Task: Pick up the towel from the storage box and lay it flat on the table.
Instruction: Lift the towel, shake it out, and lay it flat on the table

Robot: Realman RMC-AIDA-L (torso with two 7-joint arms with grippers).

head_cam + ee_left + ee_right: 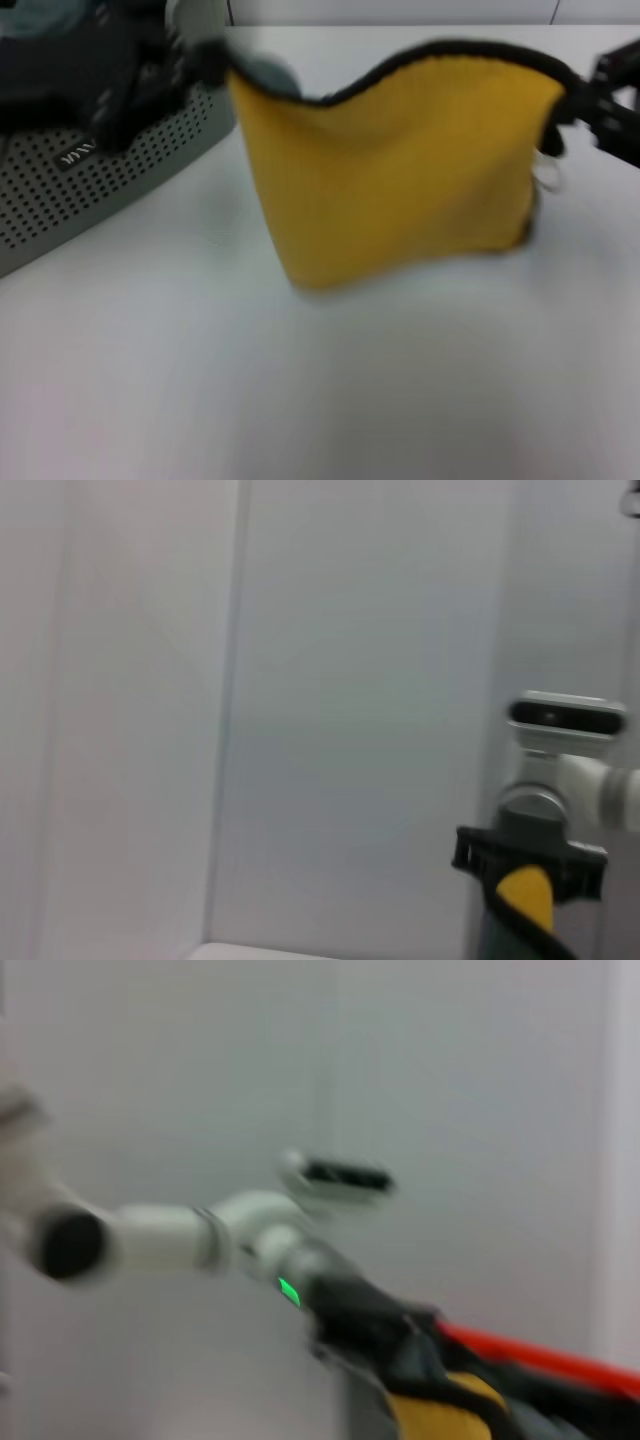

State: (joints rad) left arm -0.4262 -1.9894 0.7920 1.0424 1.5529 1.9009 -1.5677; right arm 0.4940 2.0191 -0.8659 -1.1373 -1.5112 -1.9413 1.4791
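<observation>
Both grippers, left gripper (215,62) and right gripper (580,100), clamp the yellow towel (400,175) stretched above the table (300,400), storage box (90,190) beside (wrist views show each other's arm and part of the towel).

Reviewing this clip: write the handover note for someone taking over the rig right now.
Left gripper: shut on the towel's upper corner nearest the storage box.
Right gripper: shut on the opposite upper corner.
Towel: out of the box, hanging spread between both grippers over the table, yellow side to the head camera, top edge sagging. Whether the bottom edge touches the table is unclear.
Storage box: at the robot's left on the table, dark fabric inside.
Done: towel lifted out and spread.
Left: lower it, lay flat, release.
</observation>
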